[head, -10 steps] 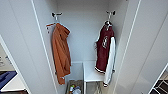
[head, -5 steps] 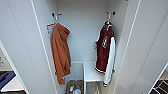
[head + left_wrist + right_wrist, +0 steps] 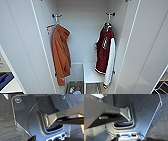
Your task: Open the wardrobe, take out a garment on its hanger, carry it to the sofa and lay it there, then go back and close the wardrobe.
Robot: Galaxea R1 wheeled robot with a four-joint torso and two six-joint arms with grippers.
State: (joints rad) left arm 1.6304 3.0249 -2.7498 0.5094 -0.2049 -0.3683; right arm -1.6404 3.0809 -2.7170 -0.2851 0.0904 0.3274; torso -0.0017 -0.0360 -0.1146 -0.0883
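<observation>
The wardrobe (image 3: 85, 42) stands open straight ahead in the head view, its white doors swung out to the left (image 3: 22, 42) and right (image 3: 150, 42). The garment (image 3: 103, 52), a maroon jacket with white sleeves, hangs on the right side inside. Its thin white hanger (image 3: 108, 24) hooks over a dark peg (image 3: 110, 14) high on the right side wall. On the left side an orange hooded jacket (image 3: 61, 55) hangs from a matching peg (image 3: 56, 16). The wrist views look past the robot's own dark plate down at dark carpet (image 3: 6, 122) (image 3: 161, 125).
A low white shelf (image 3: 91, 73) sits at the wardrobe's bottom under the maroon jacket. A small bin of colourful items (image 3: 73, 88) is beside it. Something blue (image 3: 5, 80) shows past the left door's lower edge, and a dark rack (image 3: 161, 87) past the right door.
</observation>
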